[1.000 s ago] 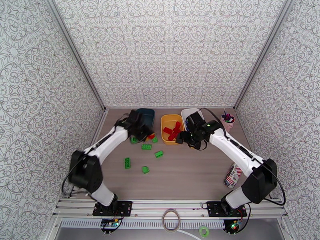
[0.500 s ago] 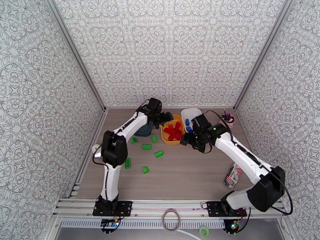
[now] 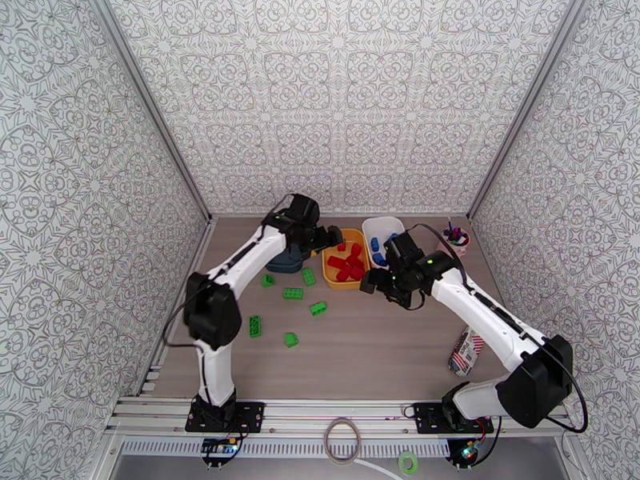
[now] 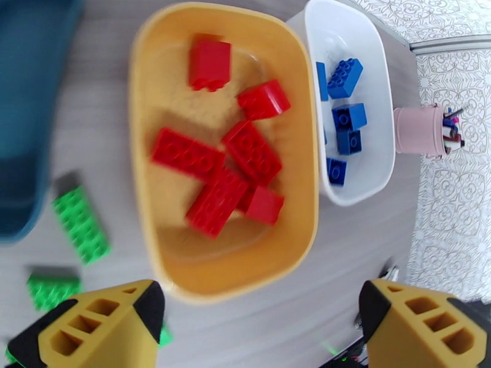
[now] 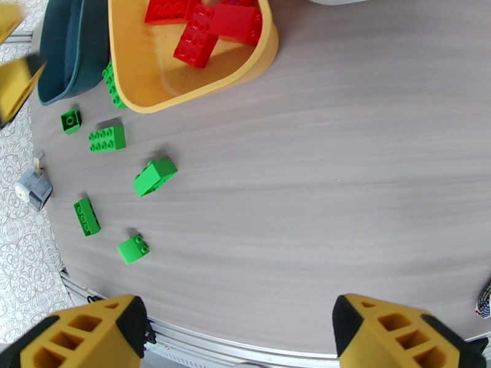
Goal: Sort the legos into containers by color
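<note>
Left wrist: left gripper (image 4: 258,314) spread wide, empty, above yellow tub (image 4: 184,246); red legos (image 4: 245,151) grouped there by colour, blue legos (image 4: 348,116) in white tub (image 4: 344,32) beyond right finger. Right wrist: right gripper (image 5: 239,326) apart, empty; green legos (image 5: 154,175) loose ahead-left, probably bound for teal tub (image 5: 67,50).

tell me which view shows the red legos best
The left wrist view: it looks straight down into the yellow tub and shows the red legos large and separate. The right wrist view cuts them off at its top edge; the top external view shows them small.
</note>
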You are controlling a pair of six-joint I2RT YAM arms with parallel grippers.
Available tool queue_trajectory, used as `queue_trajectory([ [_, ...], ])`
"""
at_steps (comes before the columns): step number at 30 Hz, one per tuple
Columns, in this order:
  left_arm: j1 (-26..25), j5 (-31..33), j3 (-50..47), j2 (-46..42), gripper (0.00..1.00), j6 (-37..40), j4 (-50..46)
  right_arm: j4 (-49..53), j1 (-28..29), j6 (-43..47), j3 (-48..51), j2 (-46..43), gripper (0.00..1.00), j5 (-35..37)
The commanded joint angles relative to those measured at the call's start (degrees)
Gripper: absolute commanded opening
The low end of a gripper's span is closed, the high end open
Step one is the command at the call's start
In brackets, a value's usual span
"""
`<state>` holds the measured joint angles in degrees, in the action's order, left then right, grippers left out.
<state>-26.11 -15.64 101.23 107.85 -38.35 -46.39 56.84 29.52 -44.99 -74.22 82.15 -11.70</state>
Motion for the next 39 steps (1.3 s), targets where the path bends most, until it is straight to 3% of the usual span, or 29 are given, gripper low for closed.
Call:
queue_trajectory([
  [1, 0.05, 6.68, -6.46, -6.85, 0.96, 1.42, -3.34, -1.97, 0.71, 0.9, 0.58, 1.21, 0.85, -2.0],
  [10, 2.38, 16.22, -26.25, -20.72, 0.99, -3.81, -9.64, -2.74, 6.79, 0.39, -0.14, 3.88, 0.85, -1.59],
  [14, 5.31, 18.86, -33.96, -26.17, 0.94, -7.55, -12.85, -3.18, 10.94, -0.61, -0.39, 5.4, 0.85, -0.96],
  [22, 16.3, 15.01, -47.24, -35.6, 0.89, -7.51, -12.11, -6.05, 18.46, -3.46, -0.96, 9.34, 0.84, -0.95],
  [27, 20.81, 11.8, -50.58, -34.35, 0.85, -3.59, -10.48, -7.33, 22.0, -4.76, -2.81, 11.92, 0.84, -0.73],
  [39, 18.76, 10.7, -50.51, -24.06, 0.7, 0.57, -6.44, -8.2, 23.74, -6.02, -2.6, 12.03, 0.83, -0.08],
])
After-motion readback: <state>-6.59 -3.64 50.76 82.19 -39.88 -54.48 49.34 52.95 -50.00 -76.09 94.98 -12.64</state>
